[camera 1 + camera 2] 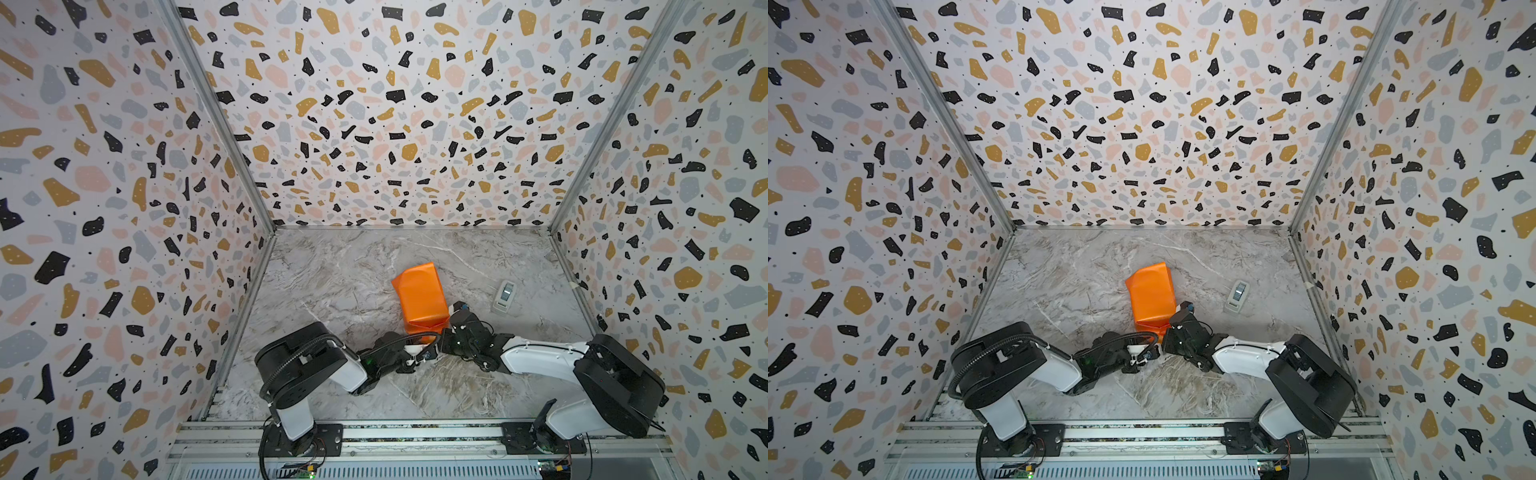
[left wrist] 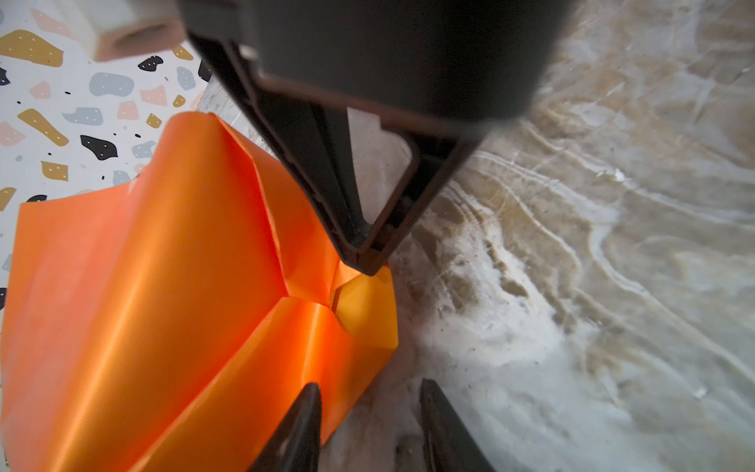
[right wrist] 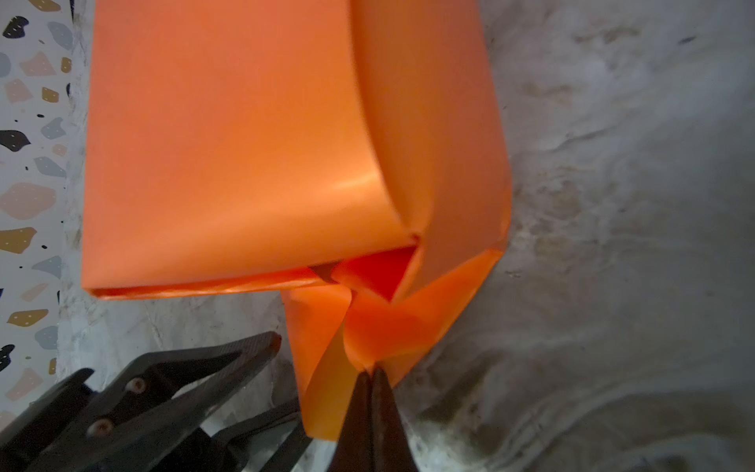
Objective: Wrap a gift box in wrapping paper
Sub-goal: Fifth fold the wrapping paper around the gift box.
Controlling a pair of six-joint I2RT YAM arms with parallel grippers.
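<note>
Aluminium rail (image 1: 415,434), marble tabletop (image 1: 353,270), terrazzo-print walls (image 1: 395,124) around.

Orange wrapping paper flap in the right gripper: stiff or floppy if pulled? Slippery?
Probably thin and floppy but crease-holding: the wrapping paper shows sharp folds and bowed panels where the right gripper pinches it. Likely slick, given its glossy highlights. It looks light, so a pull may drag the whole wrap across the table.
</note>
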